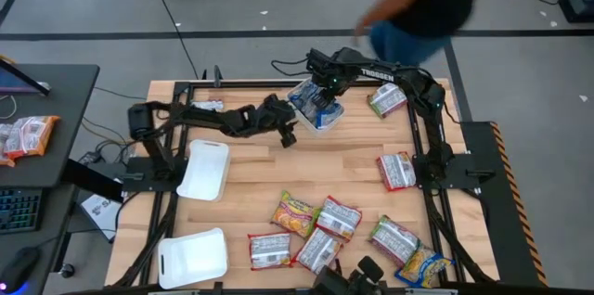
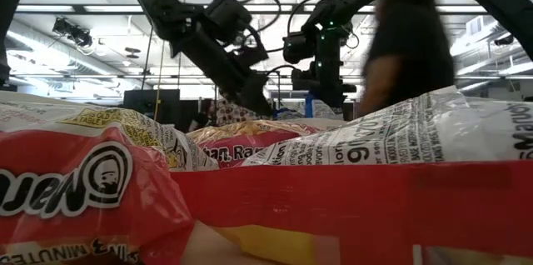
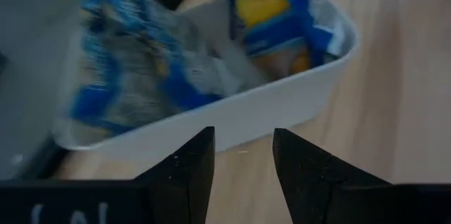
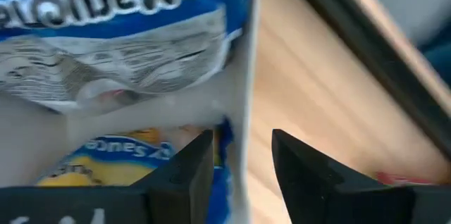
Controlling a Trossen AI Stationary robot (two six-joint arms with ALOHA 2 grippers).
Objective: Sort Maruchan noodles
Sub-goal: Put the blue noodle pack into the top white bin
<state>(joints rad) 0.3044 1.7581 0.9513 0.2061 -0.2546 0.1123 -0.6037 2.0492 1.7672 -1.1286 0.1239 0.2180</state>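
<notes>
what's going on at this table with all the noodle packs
Two robot arms are sorting ramen packets into white trays. Both are at the tray with blue packets near the far edge: the right gripper is open astride that tray's wall, and the left gripper is open just outside it, holding nothing. Two empty trays sit on the left, and more packets lie loose on the near side. A person is passing behind the table.

noodle packets on table [image 1: 335,218]: 9+ | white trays [image 1: 204,170]: 3
</notes>
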